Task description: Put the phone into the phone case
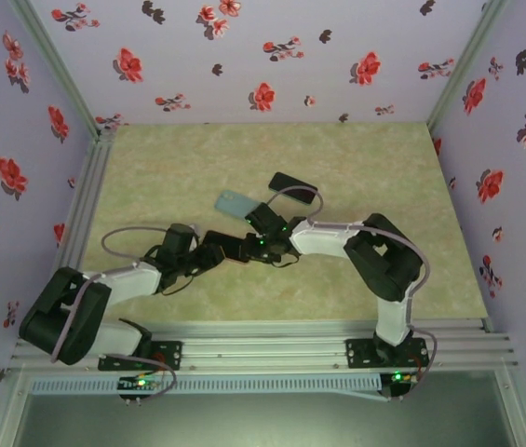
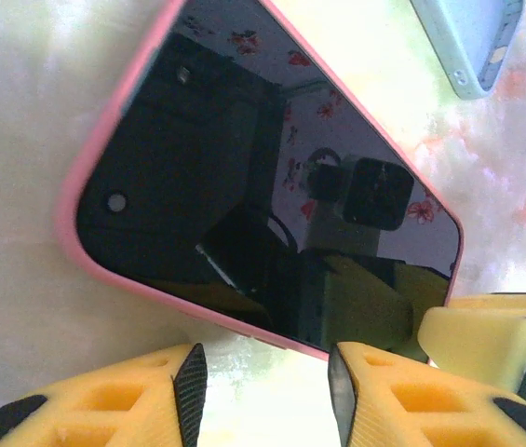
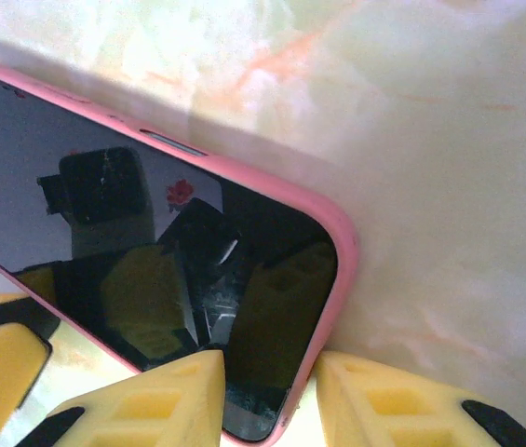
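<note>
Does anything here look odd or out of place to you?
Yes: the phone already wears a pink rim, like a case, while the light blue phone case lies apart from it. Fine pale lines on its screen in the right wrist view might be cracks or just reflections; I cannot tell.

Pale marbled table (image 1: 384, 186) — blue case (image 1: 235, 202), black slab (image 1: 292, 183), pink-rimmed phone (image 2: 263, 177).

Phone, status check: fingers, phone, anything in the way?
Left fingers open, at edge of pink-rimmed phone. Right fingers straddle its corner, grip unclear. Blue case lies apart, nothing between.
</note>
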Controlling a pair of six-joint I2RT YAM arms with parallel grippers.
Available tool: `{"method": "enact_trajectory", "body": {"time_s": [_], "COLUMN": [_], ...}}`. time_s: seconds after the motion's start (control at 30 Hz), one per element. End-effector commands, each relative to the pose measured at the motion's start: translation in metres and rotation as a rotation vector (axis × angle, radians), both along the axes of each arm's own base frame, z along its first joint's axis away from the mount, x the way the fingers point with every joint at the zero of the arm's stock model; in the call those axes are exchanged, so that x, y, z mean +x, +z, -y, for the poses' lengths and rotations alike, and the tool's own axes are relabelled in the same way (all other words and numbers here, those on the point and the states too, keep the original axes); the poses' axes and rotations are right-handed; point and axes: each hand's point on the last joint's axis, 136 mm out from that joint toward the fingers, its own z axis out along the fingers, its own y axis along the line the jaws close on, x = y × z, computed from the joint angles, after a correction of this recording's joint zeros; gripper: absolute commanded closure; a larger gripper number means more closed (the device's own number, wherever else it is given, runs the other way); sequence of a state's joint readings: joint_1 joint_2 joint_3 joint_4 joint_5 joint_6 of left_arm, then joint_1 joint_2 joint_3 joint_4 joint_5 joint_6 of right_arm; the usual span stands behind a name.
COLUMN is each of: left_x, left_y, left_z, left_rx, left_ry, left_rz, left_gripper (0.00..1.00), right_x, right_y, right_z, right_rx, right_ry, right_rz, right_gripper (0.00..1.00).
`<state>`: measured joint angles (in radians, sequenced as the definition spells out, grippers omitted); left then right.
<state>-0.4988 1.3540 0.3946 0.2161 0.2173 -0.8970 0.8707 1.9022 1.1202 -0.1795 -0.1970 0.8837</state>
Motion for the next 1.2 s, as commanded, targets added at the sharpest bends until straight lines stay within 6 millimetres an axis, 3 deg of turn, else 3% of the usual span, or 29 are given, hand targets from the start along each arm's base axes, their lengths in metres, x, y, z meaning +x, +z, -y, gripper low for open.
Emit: {"method": "enact_trajectory", "body": {"time_s": [0.0,0.23,0.6,1.17], "left_x": [0.034,0.048,0.049,0.053], "left_y": [-0.001,-0.004,0.007,0.02], "left_z": [-0.023,-0.049,-0.108,-0.116], "left_rx": [0.081,0.098,0.184,0.175], "left_ry": [0.123,0.228,0.371,0.386], "left_rz": [0.079,0.058,0.05,0.077], "left_gripper": [0.56,0.56,0.56,0.55], "right_x": [0.018,0.033,0.048,0.059], "right_y": [-0.003,0.0,-0.001,0.003], "right_z": [-0.023,-0.041,-0.07,-0.11], "right_rx": [0.052,0.075,0.124,0.199], "right_ry": [-0.001,0.007,0.03,0.053], "right_rz": [0.031,0.034,0.025,0.024], "right_gripper": [0.67,0.67,0.67,0.67]}}
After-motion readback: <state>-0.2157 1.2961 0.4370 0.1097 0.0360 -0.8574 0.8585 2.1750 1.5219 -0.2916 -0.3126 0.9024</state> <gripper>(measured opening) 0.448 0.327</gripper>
